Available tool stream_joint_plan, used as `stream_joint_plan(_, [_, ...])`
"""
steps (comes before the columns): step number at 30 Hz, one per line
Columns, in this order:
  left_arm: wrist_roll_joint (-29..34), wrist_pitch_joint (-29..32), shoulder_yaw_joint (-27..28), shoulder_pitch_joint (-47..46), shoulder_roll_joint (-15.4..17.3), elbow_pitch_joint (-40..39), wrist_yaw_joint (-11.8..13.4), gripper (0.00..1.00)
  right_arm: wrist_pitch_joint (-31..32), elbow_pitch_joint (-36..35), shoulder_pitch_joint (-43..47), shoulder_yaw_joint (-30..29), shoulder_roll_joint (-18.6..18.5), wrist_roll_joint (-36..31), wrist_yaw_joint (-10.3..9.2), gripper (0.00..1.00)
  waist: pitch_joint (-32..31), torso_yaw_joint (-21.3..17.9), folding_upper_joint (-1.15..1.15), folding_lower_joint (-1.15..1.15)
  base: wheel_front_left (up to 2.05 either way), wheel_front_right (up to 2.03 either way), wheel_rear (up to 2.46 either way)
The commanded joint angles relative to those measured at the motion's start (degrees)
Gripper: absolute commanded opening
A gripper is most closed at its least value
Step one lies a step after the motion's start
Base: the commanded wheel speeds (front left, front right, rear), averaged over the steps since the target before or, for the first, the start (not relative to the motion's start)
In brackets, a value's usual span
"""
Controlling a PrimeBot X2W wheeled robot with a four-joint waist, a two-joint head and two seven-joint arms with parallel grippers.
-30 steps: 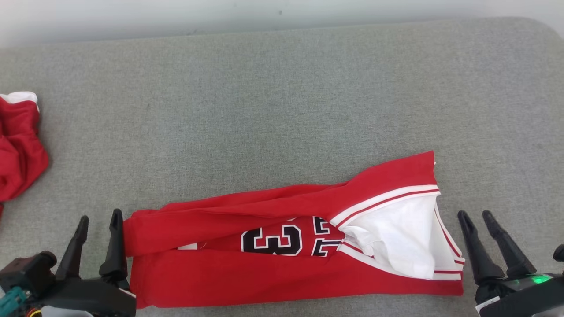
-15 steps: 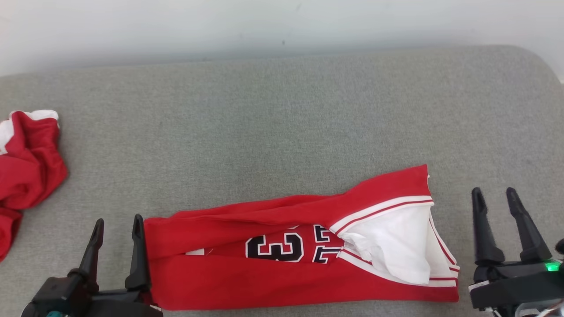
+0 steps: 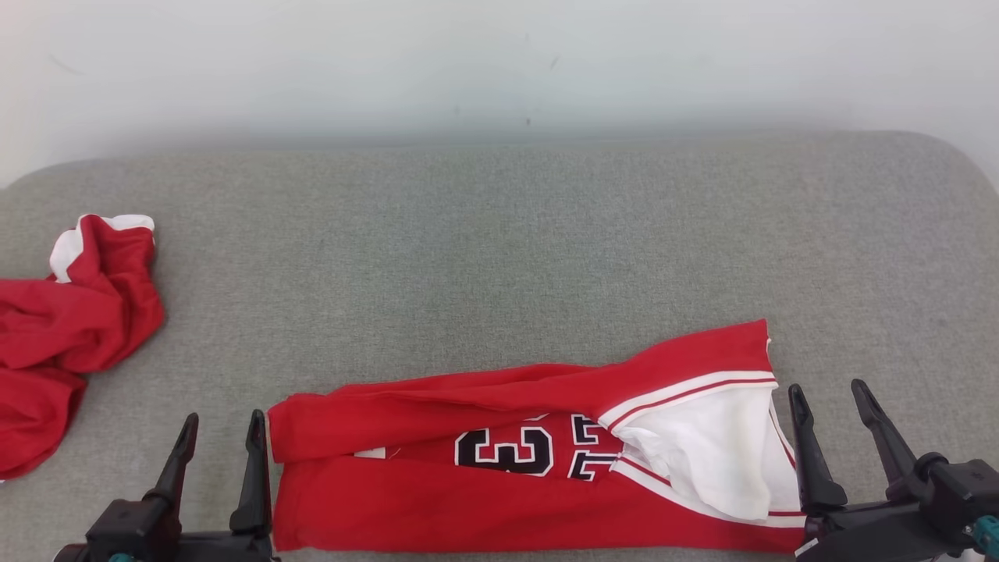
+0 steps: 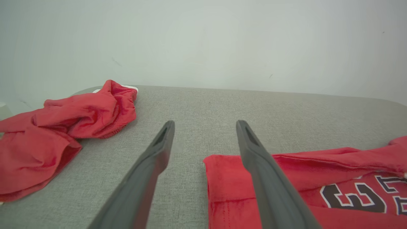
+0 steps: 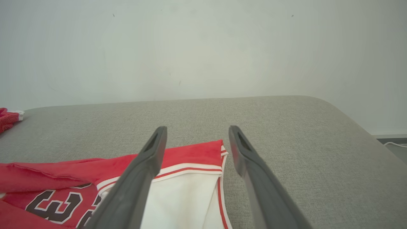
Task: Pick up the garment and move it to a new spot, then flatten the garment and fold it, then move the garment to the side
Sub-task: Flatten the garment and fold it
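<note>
The garment (image 3: 437,499) is a red jersey with a black-and-white number and white lining. It lies folded into a long strip near the front edge of the grey cushion (image 3: 499,257). My left gripper (image 3: 223,417) stands open at the strip's left end; in the left wrist view, the left gripper (image 4: 205,122) has its right finger over the garment's (image 4: 229,178) corner. My right gripper (image 3: 827,388) stands open at the right end; in the right wrist view, the right gripper (image 5: 197,128) straddles the garment's (image 5: 190,151) white-trimmed edge. Neither holds cloth.
A second red garment (image 3: 70,328) lies crumpled at the cushion's far left, also seen as the red heap (image 4: 63,127) in the left wrist view. A pale wall (image 3: 499,70) runs behind the cushion. Open grey fabric stretches behind the folded strip.
The head camera has tilted up, so the whole scene sits lower in the picture. My right gripper has come back in toward the garment's right end. Both grippers stay open.
</note>
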Motion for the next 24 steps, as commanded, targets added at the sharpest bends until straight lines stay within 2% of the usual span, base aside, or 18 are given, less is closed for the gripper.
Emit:
stream_joint_plan(1, [-0.76, -0.43, 0.25, -0.58, -0.18, 0.27, -0.27, 1.00, -0.22, 0.10, 0.70, -0.03, 0.20, -0.12, 0.01, 1.00, -0.36, 0.28, 0.00, 0.00, 0.00, 0.00, 0.00])
stream_joint_plan(8, [-0.56, -0.90, 1.16, -1.62, -1.38, 3.36, -2.90, 1.00, -0.17, 0.90, 1.08, -0.39, 0.18, -0.11, 0.01, 1.00, -0.98, 0.88, 0.00, 0.00, 0.00, 0.00, 0.00])
stream_joint_plan(18, [1.58, -1.05, 1.67, -2.17, -2.70, 4.98, -4.38, 1.00, 1.03, 1.75, 1.12, -0.35, 0.11, -0.32, 0.01, 1.00, -0.90, 1.43, 0.00, 0.00, 0.00, 0.00, 0.00])
stream_joint_plan(24, [1.99, -1.05, 1.77, -2.92, -3.83, 5.59, -5.14, 1.00, 1.96, 7.20, -0.52, -0.23, -1.57, 0.53, 0.01, 1.00, 0.01, 2.12, 0.00, 0.00, 0.00, 0.00, 0.00])
